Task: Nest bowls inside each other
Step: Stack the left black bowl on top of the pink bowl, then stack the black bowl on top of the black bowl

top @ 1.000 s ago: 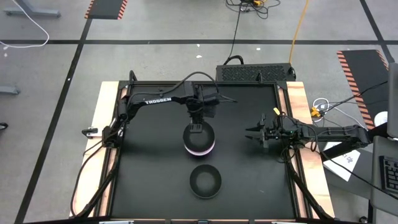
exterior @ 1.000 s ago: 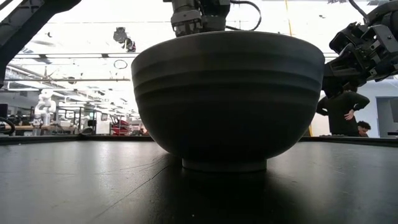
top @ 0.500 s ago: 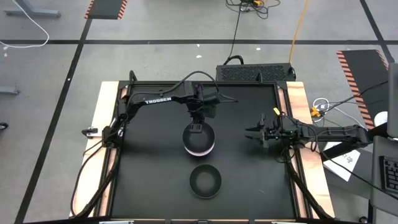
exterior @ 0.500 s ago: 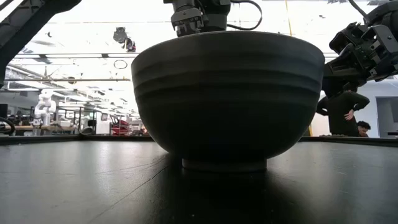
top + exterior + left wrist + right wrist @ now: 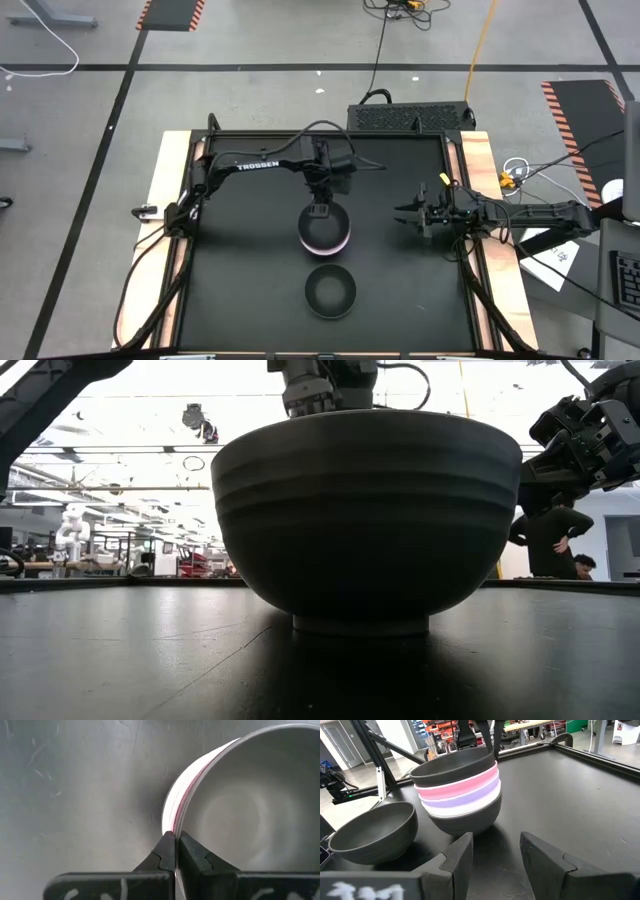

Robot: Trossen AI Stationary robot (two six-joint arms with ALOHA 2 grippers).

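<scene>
The fingers (image 5: 172,851) of the left gripper (image 5: 320,211) are closed on the rim of the stack of bowls (image 5: 459,792), one finger inside the top bowl and one outside, as the left wrist view shows. This stack stands near the middle of the black worktop (image 5: 240,270). In the right wrist view it has five bowls nested together: a black one at the bottom, then white, lavender-purple, pink, and a black one (image 5: 454,766) on top. In the high view only the top black bowl and a pale rim below it show (image 5: 325,233), with the left arm reaching over from the far left side of the worktop.

A single black bowl (image 5: 330,290) stands alone, near the stack but not touching it, closer to the front edge of the worktop. It is upright and nothing is in it. In the low view this bowl (image 5: 366,520) fills most of the picture and hides the stack behind it.

The right gripper (image 5: 410,214) waits to the right of the stack, well apart from it, above the worktop. Its fingers (image 5: 454,857) are spread open and hold nothing.

In the room behind the worktop, a person (image 5: 553,538) stands far off.
</scene>
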